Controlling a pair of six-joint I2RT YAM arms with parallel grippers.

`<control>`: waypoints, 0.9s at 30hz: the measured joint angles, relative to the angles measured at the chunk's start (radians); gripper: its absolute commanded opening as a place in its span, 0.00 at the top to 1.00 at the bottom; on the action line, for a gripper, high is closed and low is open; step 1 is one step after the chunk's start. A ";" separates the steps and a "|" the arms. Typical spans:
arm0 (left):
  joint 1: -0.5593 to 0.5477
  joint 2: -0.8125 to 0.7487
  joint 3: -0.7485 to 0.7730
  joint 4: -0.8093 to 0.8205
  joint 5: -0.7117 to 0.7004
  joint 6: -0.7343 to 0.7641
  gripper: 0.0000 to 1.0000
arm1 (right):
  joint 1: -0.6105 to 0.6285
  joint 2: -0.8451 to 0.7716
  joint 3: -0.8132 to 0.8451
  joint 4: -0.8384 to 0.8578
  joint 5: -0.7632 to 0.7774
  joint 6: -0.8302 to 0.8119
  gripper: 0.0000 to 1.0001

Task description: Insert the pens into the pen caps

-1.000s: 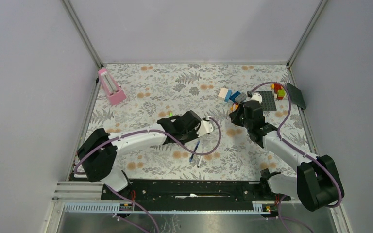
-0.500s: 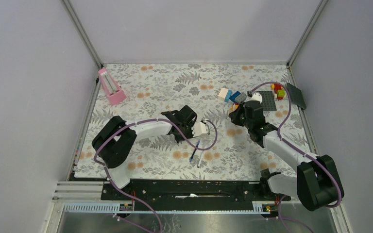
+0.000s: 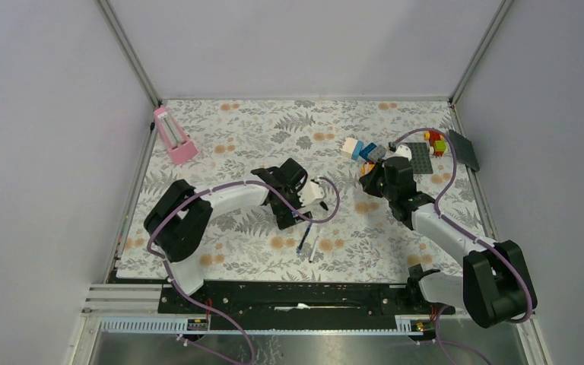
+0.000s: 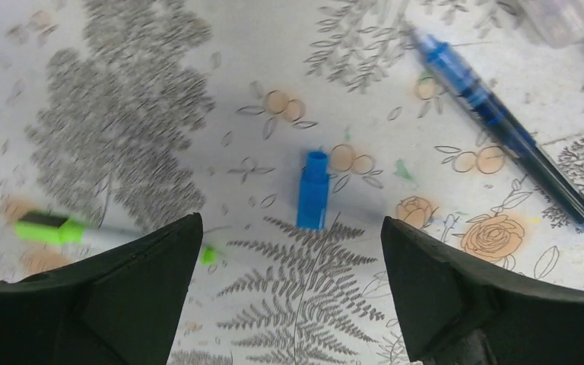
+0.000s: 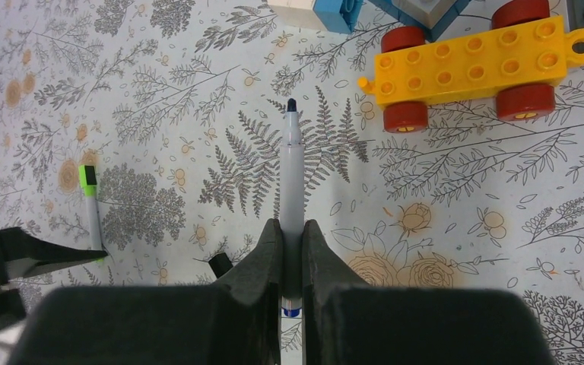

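Note:
My left gripper (image 4: 289,224) is open and hangs over the mat. A light blue pen cap (image 4: 312,190) lies just beyond its jaws. To its left lies a white pen (image 4: 95,233) wearing a green cap (image 4: 42,226), and a dark blue pen (image 4: 502,129) lies to the right. My right gripper (image 5: 292,228) is shut on a white pen (image 5: 292,167), whose bare black tip points away from the jaws. A black pen cap (image 5: 219,264) lies on the mat by the left finger. In the top view the blue pen (image 3: 304,237) and a white pen (image 3: 313,249) lie near the left gripper (image 3: 292,215).
A yellow wheeled brick (image 5: 464,68) lies beyond the held pen, to the right. More toy bricks (image 3: 365,150) and grey baseplates (image 3: 420,157) sit at the back right. A pink holder (image 3: 173,137) stands at the back left. Walls enclose the mat.
The left gripper has gone from shut to wide open. Its arm has lowered it towards the mat, and the gripper has shifted slightly left. The right arm has stayed put with its pen.

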 measured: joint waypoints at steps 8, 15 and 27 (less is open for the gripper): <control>-0.001 -0.167 -0.002 0.093 -0.311 -0.357 0.01 | -0.014 0.040 0.005 -0.010 0.000 0.014 1.00; 0.008 -0.200 0.053 0.043 -0.486 -1.016 0.01 | -0.027 0.074 0.021 -0.029 0.000 0.024 1.00; -0.072 -0.447 -0.236 0.103 -0.392 -1.684 0.01 | -0.030 0.113 0.055 -0.050 -0.019 0.025 1.00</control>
